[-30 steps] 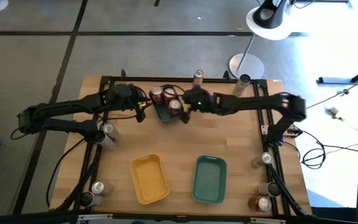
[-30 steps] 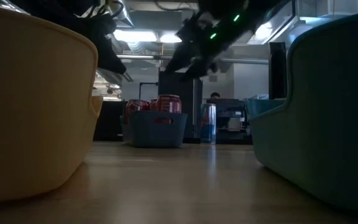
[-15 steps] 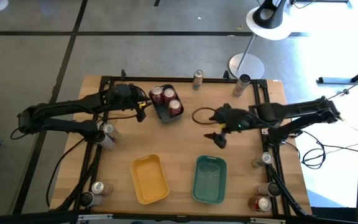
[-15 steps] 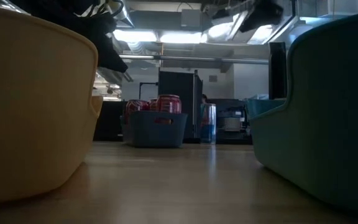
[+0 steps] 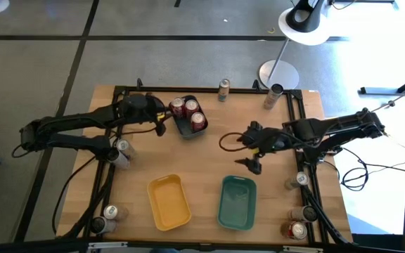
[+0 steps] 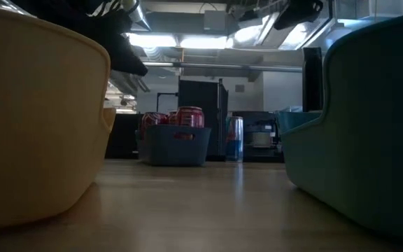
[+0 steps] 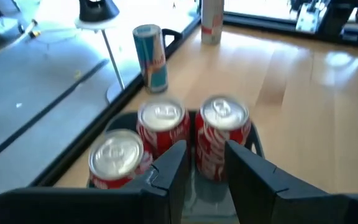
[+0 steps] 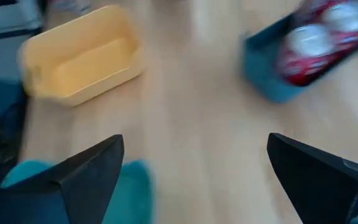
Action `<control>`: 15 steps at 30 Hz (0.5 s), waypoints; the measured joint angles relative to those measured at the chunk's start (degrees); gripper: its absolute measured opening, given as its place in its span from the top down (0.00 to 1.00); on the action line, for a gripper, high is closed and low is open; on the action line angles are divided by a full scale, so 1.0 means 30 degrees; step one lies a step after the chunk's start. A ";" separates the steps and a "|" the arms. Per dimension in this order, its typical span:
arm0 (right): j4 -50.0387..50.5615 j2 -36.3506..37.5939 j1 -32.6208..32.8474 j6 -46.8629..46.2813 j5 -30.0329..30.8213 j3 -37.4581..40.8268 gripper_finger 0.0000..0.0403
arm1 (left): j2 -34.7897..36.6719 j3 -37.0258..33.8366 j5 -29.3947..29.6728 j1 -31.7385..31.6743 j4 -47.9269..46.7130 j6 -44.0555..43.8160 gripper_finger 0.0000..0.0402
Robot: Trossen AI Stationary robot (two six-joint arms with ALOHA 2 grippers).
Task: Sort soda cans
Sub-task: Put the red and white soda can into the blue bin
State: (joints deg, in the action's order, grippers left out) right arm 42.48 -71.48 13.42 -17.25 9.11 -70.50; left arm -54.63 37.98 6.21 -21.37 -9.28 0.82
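Three red soda cans [image 5: 190, 114] stand upright in the dark blue tray [image 5: 183, 128] at the table's far middle; the left wrist view shows them [image 7: 191, 134] close ahead. My left gripper [image 5: 160, 127] hangs nearly closed just left of that tray, its fingers [image 7: 169, 171] pointing at the cans without touching. My right gripper [image 5: 252, 148] is wide open above bare table, right of the tray and beyond the teal tray [image 5: 237, 202]. More cans stand along the table's edges: two at the far edge [image 5: 223, 88], some at the left [image 5: 121, 148] and right [image 5: 299, 180].
The yellow tray [image 5: 169, 202] and the teal tray sit side by side near the front edge. A black frame [image 5: 111, 176] runs round the tabletop. A blue-and-silver can [image 7: 151, 50] stands beyond the dark blue tray. Bare wood lies between the trays [image 5: 209, 158].
My right gripper has drawn back from the dark blue tray, moving toward the table's right and near edges, and now hangs over open wood. The three red cans and the tray stay where they were. The left arm has kept still.
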 joint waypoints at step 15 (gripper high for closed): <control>0.5290 -0.0635 0.7929 -0.2893 -0.3490 0.0022 0.02 | 0.0000 0.0000 0.0004 0.0001 0.0739 0.3635 0.75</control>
State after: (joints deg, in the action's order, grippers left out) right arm 58.35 -73.39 37.21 -25.93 -1.36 -70.43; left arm -54.63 37.98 6.22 -21.36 -7.06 11.72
